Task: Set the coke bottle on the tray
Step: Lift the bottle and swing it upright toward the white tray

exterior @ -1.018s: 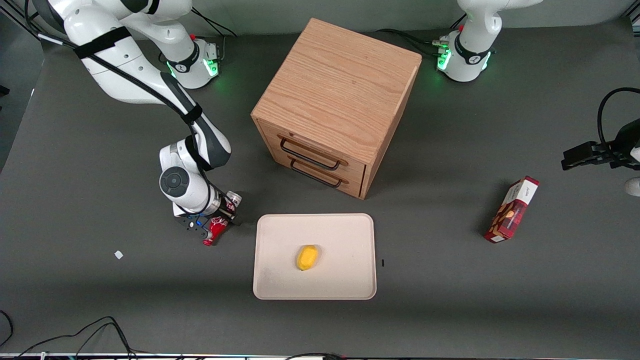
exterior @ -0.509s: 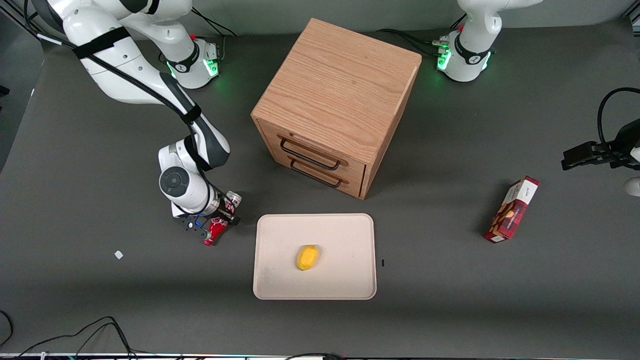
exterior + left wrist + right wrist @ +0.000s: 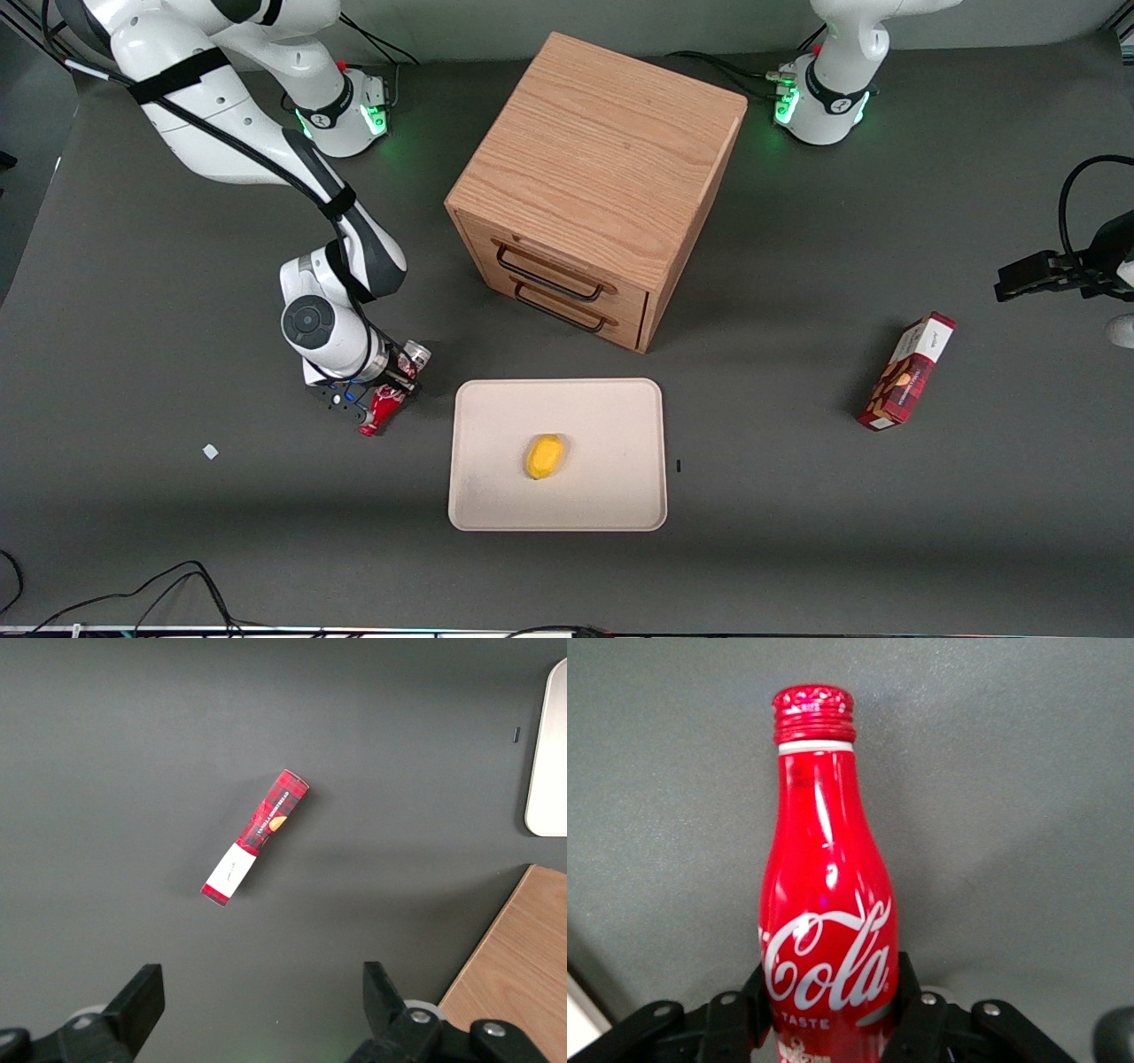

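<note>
Coke bottle [image 3: 830,930] clamped low on its body between the two fingers of the pincer [image 3: 379,390], cap [image 3: 814,711] pointing away from the wrist. Seen from the front, bottle [image 3: 387,396] lying nearly level on the dark tabletop [image 3: 177,532], close beside the tray's [image 3: 620,416] short edge at the working arm's end, not yet over it. Compared with a second ago, barely any shift: wrist and bottle nudged a touch away from the front camera, pincer now closed onto the bottle. Judged from that, grasp secured and lift not yet started; sideways carry to the tray not yet begun. Tray already carrying a yellow lemon-like fruit [image 3: 544,455] near its middle, so bare cream surface on either side of it looks the safer landing spot. Farther out, wooden drawer cabinet [image 3: 602,177] standing farther from the front camera than the tray, both drawers shut. Red snack box [image 3: 907,371] lying well apart toward the parked arm's end. Small white scrap [image 3: 210,451] on the tabletop near the working arm, tiny dark speck [image 3: 679,464] just beside the tray. Loose cables [image 3: 177,585] along the tabletop's near edge.
</note>
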Action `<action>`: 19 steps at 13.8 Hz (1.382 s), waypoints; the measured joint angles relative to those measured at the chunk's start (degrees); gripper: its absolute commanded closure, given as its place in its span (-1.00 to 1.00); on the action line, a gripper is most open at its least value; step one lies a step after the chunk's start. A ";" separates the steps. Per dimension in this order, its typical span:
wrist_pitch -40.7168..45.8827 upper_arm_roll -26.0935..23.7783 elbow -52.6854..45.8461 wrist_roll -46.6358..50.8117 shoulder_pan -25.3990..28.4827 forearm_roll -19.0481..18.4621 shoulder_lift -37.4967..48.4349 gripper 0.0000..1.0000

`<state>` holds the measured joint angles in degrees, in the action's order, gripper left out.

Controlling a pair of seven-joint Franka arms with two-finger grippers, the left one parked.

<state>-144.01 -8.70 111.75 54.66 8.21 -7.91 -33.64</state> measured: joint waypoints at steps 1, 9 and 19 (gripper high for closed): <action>0.00 0.00 0.01 0.00 0.00 0.00 0.06 1.00; 22.20 -10.46 -0.22 -5.47 -10.17 -0.09 15.27 1.00; 49.86 -37.43 -15.96 -16.09 -39.89 0.12 21.88 1.00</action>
<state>-94.16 -46.13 95.78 38.57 -31.67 -7.79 -11.76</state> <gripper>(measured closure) 0.458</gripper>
